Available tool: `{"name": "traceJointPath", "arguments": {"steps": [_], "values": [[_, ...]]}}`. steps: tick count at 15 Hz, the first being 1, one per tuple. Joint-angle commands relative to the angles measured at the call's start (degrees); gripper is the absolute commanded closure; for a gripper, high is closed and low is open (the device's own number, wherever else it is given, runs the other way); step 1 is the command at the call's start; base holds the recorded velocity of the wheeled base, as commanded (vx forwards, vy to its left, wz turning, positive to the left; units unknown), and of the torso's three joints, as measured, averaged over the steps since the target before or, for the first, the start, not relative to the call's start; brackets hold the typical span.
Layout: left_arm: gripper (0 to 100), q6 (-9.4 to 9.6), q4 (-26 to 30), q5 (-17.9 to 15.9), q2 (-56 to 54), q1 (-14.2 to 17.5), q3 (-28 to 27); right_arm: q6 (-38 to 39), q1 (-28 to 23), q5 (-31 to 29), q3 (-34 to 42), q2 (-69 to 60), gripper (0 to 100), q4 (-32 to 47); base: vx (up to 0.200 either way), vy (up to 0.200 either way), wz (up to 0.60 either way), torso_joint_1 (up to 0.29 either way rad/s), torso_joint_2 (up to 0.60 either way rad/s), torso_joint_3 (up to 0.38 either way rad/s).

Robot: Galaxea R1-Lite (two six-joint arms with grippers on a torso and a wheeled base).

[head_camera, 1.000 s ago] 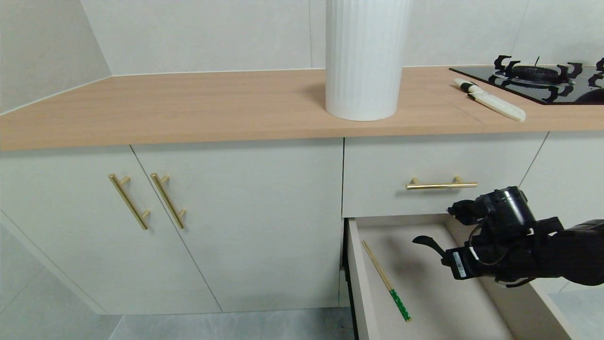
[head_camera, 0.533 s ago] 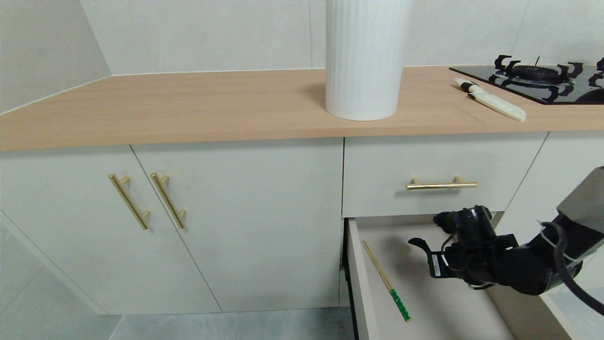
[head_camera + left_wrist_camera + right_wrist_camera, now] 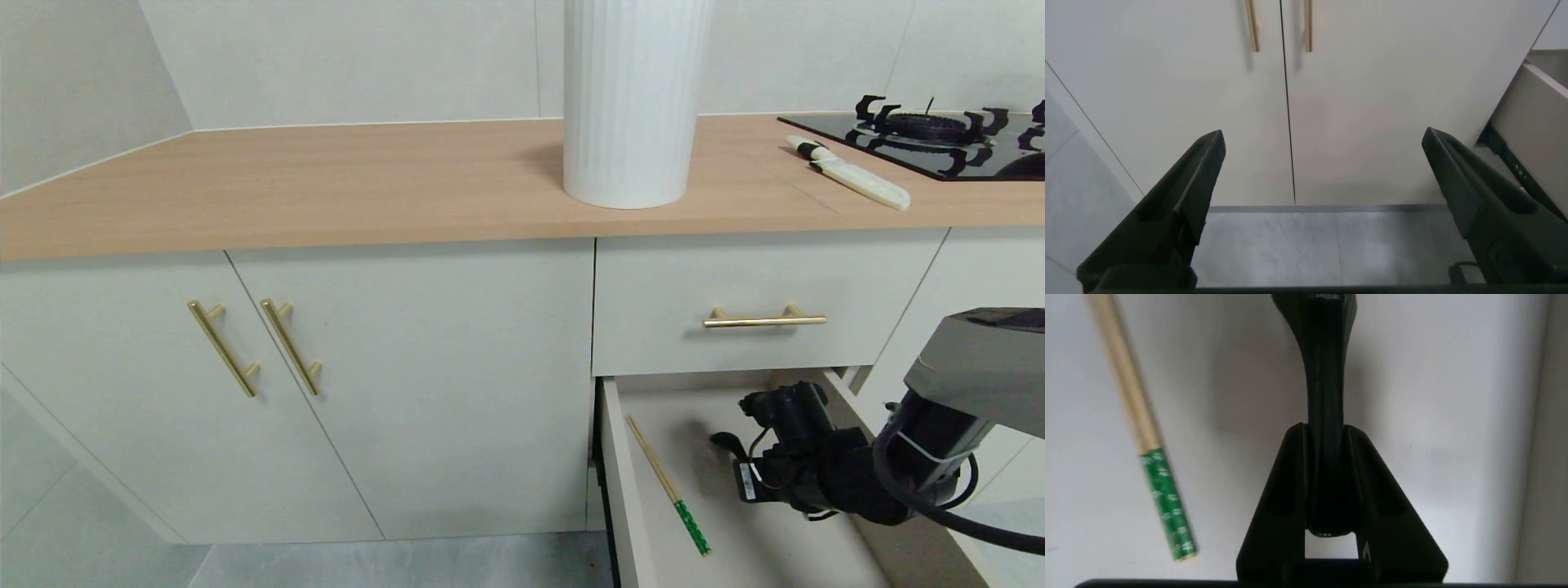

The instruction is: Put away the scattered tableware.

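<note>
Drawer [image 3: 624, 490], front cut off; chopsticks [image 3: 666, 488] beside right pincer [image 3: 722, 439] holding black spoon

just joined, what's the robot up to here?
Tidying tableware into the open lower drawer. Chopsticks with green ends lie along its left side. The right gripper is inside the drawer beside them, closed on a black spoon. The left gripper hangs open facing the cabinet doors. A knife lies on the counter near the hob, not yet put away.

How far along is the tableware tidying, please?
Done: the green-tipped wooden chopsticks lie in the open beige drawer. In hand: a black spoon; the right end effector holds it inside that drawer. Left: the white knife on the wooden countertop.
</note>
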Motion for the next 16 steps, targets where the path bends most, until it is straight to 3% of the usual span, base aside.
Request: {"name": "traceJointPath", "arguments": {"steps": [1, 8, 9, 16], "values": [[0, -0.02, 0.0, 0.0, 0.0, 0.0, 0.0, 0.0, 0.0, -0.1, 0.0, 0.8, 100, 0.0, 0.0, 0.0, 0.0, 0.0, 0.0, 0.0], [0, -0.02, 0.0, 0.0, 0.1, 0.0, 0.0, -0.3, 0.0, -0.1, 0.2, 0.8, 100, -0.3, 0.0, 0.0, 0.0, 0.0, 0.0, 0.0], [0, -0.02, 0.0, 0.0, 0.1, 0.0, 0.0, -0.3, 0.0, -0.1, 0.2, 0.8, 0, -0.3, 0.0, 0.0, 0.0, 0.0, 0.0, 0.0], [0, -0.02, 0.0, 0.0, 0.1, 0.0, 0.0, -0.4, 0.0, -0.1, 0.3, 0.3, 0, -0.3, 0.0, 0.0, 0.0, 0.0, 0.0, 0.0]]}}
